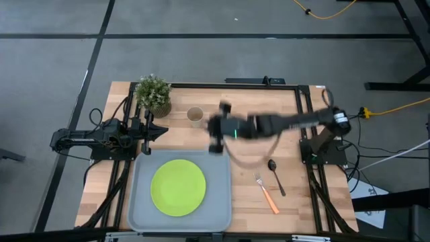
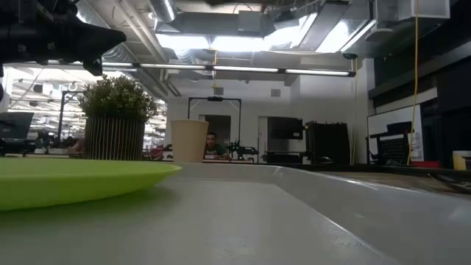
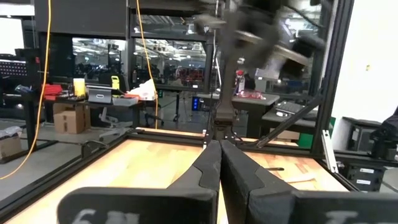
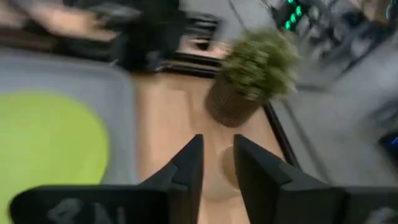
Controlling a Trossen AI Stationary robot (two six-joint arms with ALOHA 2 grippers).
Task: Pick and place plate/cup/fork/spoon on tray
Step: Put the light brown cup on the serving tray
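Observation:
The lime-green plate [image 1: 178, 187] lies flat on the grey-blue tray [image 1: 218, 202] at the table's near side; both also show in the low view, the plate [image 2: 73, 180] and the tray [image 2: 331, 213]. The tan cup [image 1: 195, 115] stands upright on the table, beyond the tray's far edge. The orange-handled fork [image 1: 267, 191] and the dark spoon [image 1: 275, 173] lie on the table to the right of the tray. My right gripper [image 1: 213, 128] hangs blurred above the tray's far right corner, just right of the cup, open and empty [image 4: 217, 155]. My left gripper [image 1: 160, 132] waits shut at the table's left [image 3: 219, 152].
A potted green plant [image 1: 153, 94] stands at the table's far left, close to the cup. A black frame runs along the table's edges [image 1: 306, 107]. Bare wood lies between the tray and the fork.

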